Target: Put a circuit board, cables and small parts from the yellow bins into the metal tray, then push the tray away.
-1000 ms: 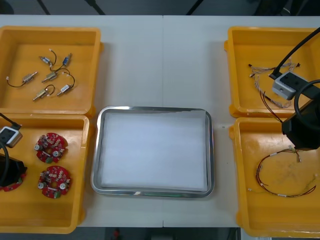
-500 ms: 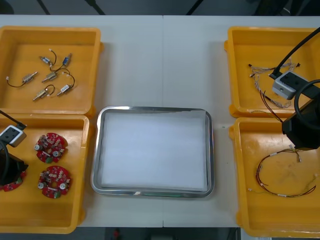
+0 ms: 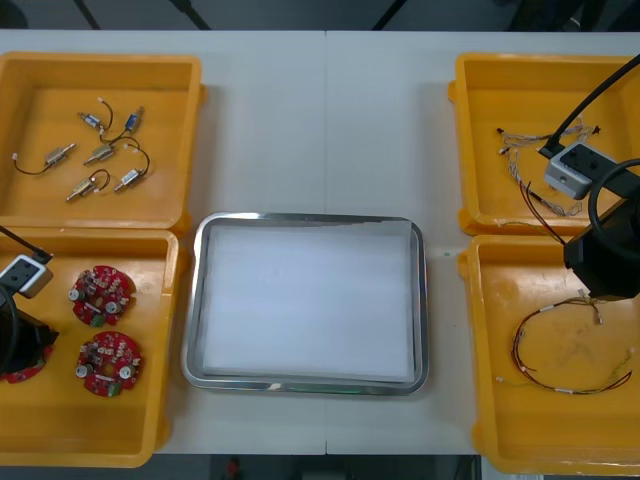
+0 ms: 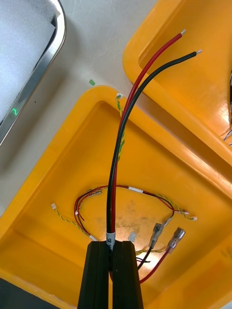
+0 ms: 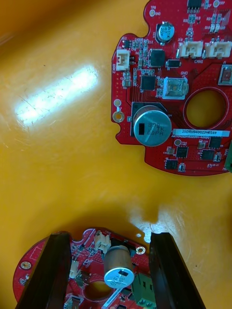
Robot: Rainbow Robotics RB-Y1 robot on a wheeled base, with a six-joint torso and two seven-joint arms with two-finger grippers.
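Left claw (image 5: 111, 273): the fingers are standing wide apart, straddling a circuit board (image 5: 92, 256) on the floor of the near left bin (image 3: 90, 440) and gripping nothing as yet. Over the last second this arm has been shifting only slightly, settling onto that board at the bin's left edge. A second board (image 3: 101, 295) and a third board (image 3: 110, 363) are lying just to its right.

Right claw (image 4: 114, 277): the fingers are pinching shut on a red and black cable (image 4: 115, 159), which is rising clear of the near right bin (image 3: 485, 400). This arm has not been moving during the same second and appears to be waiting. A red and yellow cable (image 3: 560, 350) is lying looped on the bin floor beneath.

The tray (image 3: 305, 385), white inside, is sitting mid-bench (image 3: 320, 120) between the bins and holding nothing. Judgement: the cable is in hand but undelivered, and the board grasp is needing only closure. The small metal parts (image 3: 100, 150) are waiting in the far left bin (image 3: 30, 75).
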